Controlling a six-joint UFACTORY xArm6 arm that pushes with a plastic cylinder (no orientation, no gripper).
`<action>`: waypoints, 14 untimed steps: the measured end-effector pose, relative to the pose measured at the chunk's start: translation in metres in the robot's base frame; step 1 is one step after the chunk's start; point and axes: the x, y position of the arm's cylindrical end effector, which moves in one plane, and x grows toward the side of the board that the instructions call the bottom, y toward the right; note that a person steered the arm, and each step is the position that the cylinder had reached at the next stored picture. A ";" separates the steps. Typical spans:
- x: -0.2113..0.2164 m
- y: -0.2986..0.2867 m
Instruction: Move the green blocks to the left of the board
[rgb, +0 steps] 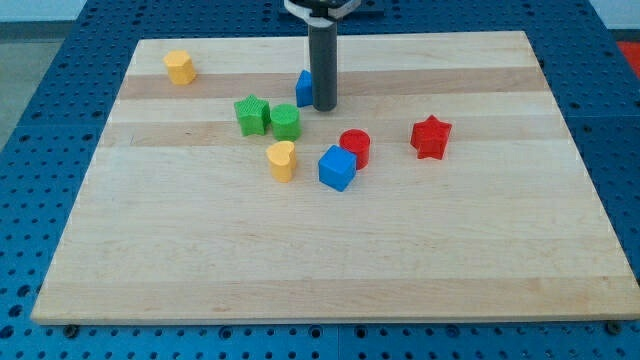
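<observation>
The green star block (251, 114) and the green round-edged block (285, 121) sit side by side in the upper middle of the wooden board (320, 270), slightly toward the view's left of centre. Their adjacent edges touch or nearly touch; the exact contact cannot be resolved. Both rest flat on the board surface.

My tip (324, 106) stands on the board just to the view's right of the green round-edged block and a little above it. A narrow gap separates the tip from that block. The tool is a plain dark rod with no jaws; it holds nothing. The rod runs straight up out of the frame at the view's top.

A small blue block (303, 88) lies directly at the rod's left side, partly hidden behind it; its shape cannot be determined.

Below the green pair, a yellow heart-shaped block (282, 160) lies near the green round-edged block but apart from it. To its right sits a blue cube (337, 167), touching or almost touching a red cylinder (355, 147) at its upper right. A red star block (431, 137) lies further toward the view's right, well apart from the cylinder.

A second yellow block (180, 67) sits near the board's top left corner, well apart from all others.
</observation>
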 end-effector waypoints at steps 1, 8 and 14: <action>-0.022 0.000; 0.028 -0.090; -0.032 -0.032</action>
